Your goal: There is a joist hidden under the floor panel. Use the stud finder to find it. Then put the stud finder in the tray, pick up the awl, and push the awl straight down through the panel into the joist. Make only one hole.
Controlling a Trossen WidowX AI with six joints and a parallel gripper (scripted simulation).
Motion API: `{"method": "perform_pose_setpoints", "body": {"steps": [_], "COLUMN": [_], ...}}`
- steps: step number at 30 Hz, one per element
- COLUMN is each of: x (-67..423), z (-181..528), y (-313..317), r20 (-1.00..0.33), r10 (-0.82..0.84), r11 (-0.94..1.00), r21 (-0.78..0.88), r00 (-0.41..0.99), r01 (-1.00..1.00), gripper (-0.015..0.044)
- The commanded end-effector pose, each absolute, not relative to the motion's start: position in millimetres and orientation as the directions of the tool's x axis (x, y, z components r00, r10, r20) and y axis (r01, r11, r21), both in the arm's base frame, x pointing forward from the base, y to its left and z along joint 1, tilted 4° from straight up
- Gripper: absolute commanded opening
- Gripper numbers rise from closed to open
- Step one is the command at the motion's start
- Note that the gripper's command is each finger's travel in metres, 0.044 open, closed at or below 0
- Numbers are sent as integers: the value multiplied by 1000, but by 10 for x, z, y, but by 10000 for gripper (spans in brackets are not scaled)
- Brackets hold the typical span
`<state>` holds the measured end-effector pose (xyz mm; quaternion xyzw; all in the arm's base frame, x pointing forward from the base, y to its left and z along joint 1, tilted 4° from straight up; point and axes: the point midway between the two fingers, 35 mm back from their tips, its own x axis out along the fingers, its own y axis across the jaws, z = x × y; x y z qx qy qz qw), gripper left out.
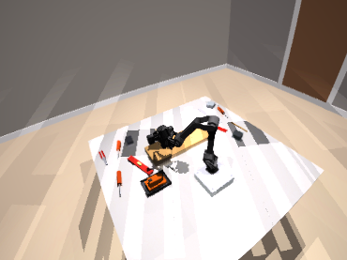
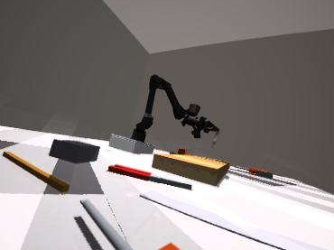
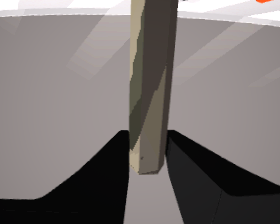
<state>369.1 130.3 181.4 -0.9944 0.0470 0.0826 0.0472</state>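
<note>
My gripper [image 1: 158, 136] [image 2: 211, 132] [image 3: 148, 146] is shut on the awl [image 2: 215, 139] [image 3: 150, 66]. Its pale handle runs up between my black fingers in the wrist view. The awl hangs point down, a good way above the far end of the wooden floor panel [image 1: 193, 143] [image 2: 190, 165]. The orange stud finder [image 1: 156, 181] lies in the black tray [image 1: 150, 193], in front of the panel on the white mat.
A red level [image 1: 139, 164] [image 2: 131, 171] lies beside the panel. Several orange-handled screwdrivers [image 1: 119, 176] lie to the left. A wooden stick and a separate dark block lie near the exterior camera. The arm's white base [image 1: 214, 180] [image 2: 131, 143] stands nearby.
</note>
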Motion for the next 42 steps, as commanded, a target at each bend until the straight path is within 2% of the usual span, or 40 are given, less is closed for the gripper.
{"method": "perform_pose_setpoints", "body": {"steps": [1,42], "x": [3695,3710], "z": [1792,1519], "y": [1302,1321], "r20": [-166,-166], "r10": [-90,-90], "r11": [-991,-991], "r21": [-82,-82], "r00": [982,982], "r01": [-104,-104], "gripper": [0,0]}}
